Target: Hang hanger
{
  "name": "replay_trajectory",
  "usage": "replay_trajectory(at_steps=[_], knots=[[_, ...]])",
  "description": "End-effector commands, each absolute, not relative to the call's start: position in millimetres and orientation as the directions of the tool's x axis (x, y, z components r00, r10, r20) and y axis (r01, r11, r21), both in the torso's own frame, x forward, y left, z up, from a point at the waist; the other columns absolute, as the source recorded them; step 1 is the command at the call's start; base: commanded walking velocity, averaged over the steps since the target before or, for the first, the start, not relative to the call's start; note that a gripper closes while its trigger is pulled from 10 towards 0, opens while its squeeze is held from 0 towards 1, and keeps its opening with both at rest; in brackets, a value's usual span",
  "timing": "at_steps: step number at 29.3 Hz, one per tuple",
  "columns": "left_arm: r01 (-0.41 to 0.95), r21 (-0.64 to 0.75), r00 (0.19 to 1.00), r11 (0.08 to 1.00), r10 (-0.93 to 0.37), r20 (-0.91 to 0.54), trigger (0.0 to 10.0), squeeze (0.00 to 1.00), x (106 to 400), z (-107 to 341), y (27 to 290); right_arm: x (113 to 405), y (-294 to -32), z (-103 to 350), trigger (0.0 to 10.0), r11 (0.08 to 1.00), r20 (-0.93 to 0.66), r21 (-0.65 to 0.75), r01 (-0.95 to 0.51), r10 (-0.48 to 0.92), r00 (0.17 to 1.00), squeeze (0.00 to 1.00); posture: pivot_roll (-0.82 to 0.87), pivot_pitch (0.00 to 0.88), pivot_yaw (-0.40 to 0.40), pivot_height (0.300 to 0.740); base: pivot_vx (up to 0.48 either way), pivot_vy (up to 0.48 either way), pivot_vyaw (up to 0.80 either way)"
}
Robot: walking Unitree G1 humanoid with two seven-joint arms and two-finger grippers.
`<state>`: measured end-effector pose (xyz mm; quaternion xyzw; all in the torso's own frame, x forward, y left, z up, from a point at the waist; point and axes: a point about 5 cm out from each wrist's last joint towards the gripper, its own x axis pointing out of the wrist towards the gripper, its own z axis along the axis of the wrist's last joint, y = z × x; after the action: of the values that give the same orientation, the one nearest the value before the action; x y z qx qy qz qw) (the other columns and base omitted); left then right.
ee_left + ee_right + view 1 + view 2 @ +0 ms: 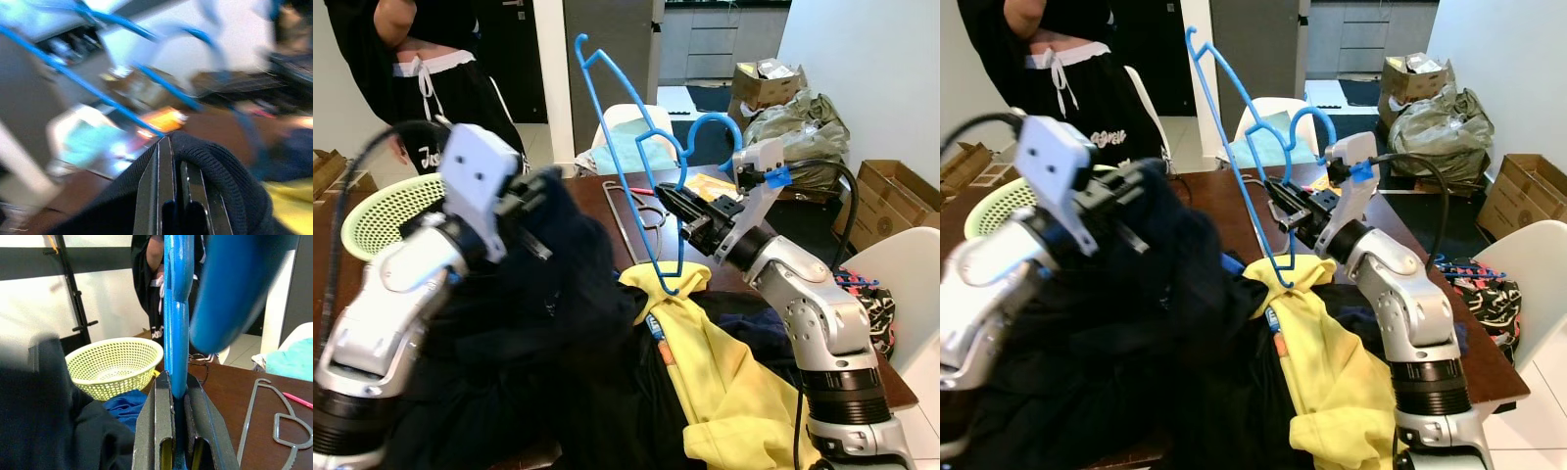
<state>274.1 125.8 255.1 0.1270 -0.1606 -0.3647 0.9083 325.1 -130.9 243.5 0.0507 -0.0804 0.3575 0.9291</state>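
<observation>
The left wrist view is badly blurred: blue streaks of the hanger [88, 88] cross a smeared room, and only the two black fingers [166, 196] read sharply, pinched together on a ribbed dark hem [220, 171]. In the head views the left hand [530, 201] is half buried in a dark garment [538, 333], clamped on its fabric and lifting it above the table [597, 196]. A person [431, 59] behind the table is cut off at the chest by the top edge.

The hanger [626, 157] is thin bright-blue plastic with a curled hook, held tilted in the air over the middle of the table, its lower tip close to a yellow shirt [705, 362]. The right hand [690, 211] is clamped on the hanger near its hook; in the right wrist view the blue bar [176, 347] stands squeezed between the fingers [161, 431]. A grey hanger [274, 421] lies flat on the table, and a pale green basket [117, 364] sits at the robot's left side. White chairs [636, 122] stand beyond.
</observation>
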Motion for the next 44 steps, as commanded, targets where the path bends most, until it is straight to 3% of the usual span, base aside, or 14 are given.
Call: replay_trajectory(at_steps=[1,3,4,6,7,8,10,11,12,13,24,31,37,44], knots=[[0.698,0.313,0.645,0.644,-0.755,0.116,0.0,0.00,267.6,238.1,111.8,325.4,-127.7,244.7,10.0,0.735,0.179,0.028,-0.677,0.663,0.727,0.00,-0.02,0.000,0.007,0.740,0.000,0.000,0.00],[0.725,0.293,0.635,0.624,-0.769,0.067,0.0,0.00,264.7,228.0,104.8,325.3,-128.0,244.1,10.0,0.737,0.175,0.023,-0.675,0.662,0.729,0.00,-0.02,0.000,0.007,0.740,0.000,0.000,0.00],[0.750,0.251,0.625,0.612,-0.780,0.036,0.9,0.00,261.9,219.8,97.7,325.1,-128.2,243.6,10.0,0.738,0.173,0.021,-0.674,0.661,0.730,0.00,-0.02,0.000,0.007,0.740,0.000,0.000,0.00],[0.766,0.222,0.616,0.603,-0.787,0.013,0.5,0.00,259.9,214.3,92.3,325.0,-128.2,243.1,10.0,0.739,0.171,0.020,-0.673,0.661,0.731,0.00,-0.02,0.000,0.007,0.740,0.000,0.000,0.00],[0.773,0.202,0.617,0.602,-0.787,-0.015,3.8,0.00,259.0,208.3,86.6,324.8,-127.9,242.6,10.0,0.739,0.169,0.019,-0.673,0.661,0.731,0.00,-0.02,0.000,0.011,0.740,0.000,0.000,0.00],[0.775,0.198,0.618,0.601,-0.786,-0.034,9.8,0.00,258.8,204.6,82.6,324.7,-127.6,242.2,10.0,0.739,0.167,0.018,-0.673,0.662,0.731,0.00,-0.02,0.000,0.011,0.740,0.000,0.000,0.00],[0.775,0.198,0.618,0.601,-0.786,-0.034,9.8,0.00,258.8,204.6,82.6,324.7,-127.6,242.2,10.0,0.739,0.167,0.018,-0.673,0.662,0.731,0.00,-0.02,0.000,0.011,0.740,0.000,0.000,0.00],[0.775,0.196,0.619,0.600,-0.784,-0.049,10.0,0.61,258.8,202.8,80.4,324.5,-127.3,242.0,10.0,0.739,0.166,0.018,-0.673,0.662,0.731,0.00,-0.02,0.000,0.011,0.740,0.000,0.000,0.00],[0.775,0.196,0.619,0.600,-0.784,-0.049,10.0,0.61,258.8,202.8,80.4,324.5,-127.3,242.0,10.0,0.739,0.166,0.018,-0.673,0.662,0.731,0.00,-0.02,0.000,0.011,0.740,0.000,0.000,0.00],[0.773,0.197,0.623,0.604,-0.781,-0.052,10.0,1.00,259.1,203.4,79.9,324.3,-126.9,241.8,10.0,0.739,0.165,0.017,-0.674,0.663,0.730,0.00,-0.01,0.000,0.008,0.740,0.000,0.000,0.00],[0.654,0.184,0.738,0.734,-0.672,0.057,10.0,1.00,263.7,236.2,110.2,324.1,-125.9,240.9,10.0,0.736,0.164,0.020,-0.677,0.665,0.728,0.00,0.00,0.000,0.000,0.740,0.000,0.000,0.00],[0.426,0.109,0.873,0.898,-0.439,0.211,10.0,1.00,256.6,271.2,167.8,326.3,-123.8,240.0,10.0,0.731,0.161,0.022,-0.682,0.671,0.724,0.00,0.03,0.000,-0.005,0.740,0.000,0.000,0.00],[0.424,0.073,0.886,0.903,-0.430,0.175,10.0,1.00,245.5,262.6,174.7,327.1,-121.7,239.5,10.0,0.725,0.160,0.022,-0.688,0.677,0.719,0.00,0.04,0.000,-0.009,0.740,0.000,0.000,0.00],[0.316,0.052,0.929,0.947,-0.321,0.184,10.0,1.00,244.0,262.8,193.3,327.9,-120.8,239.5,10.0,0.723,0.161,0.021,-0.691,0.680,0.716,0.00,0.04,0.000,-0.009,0.740,0.000,0.000,0.00]])
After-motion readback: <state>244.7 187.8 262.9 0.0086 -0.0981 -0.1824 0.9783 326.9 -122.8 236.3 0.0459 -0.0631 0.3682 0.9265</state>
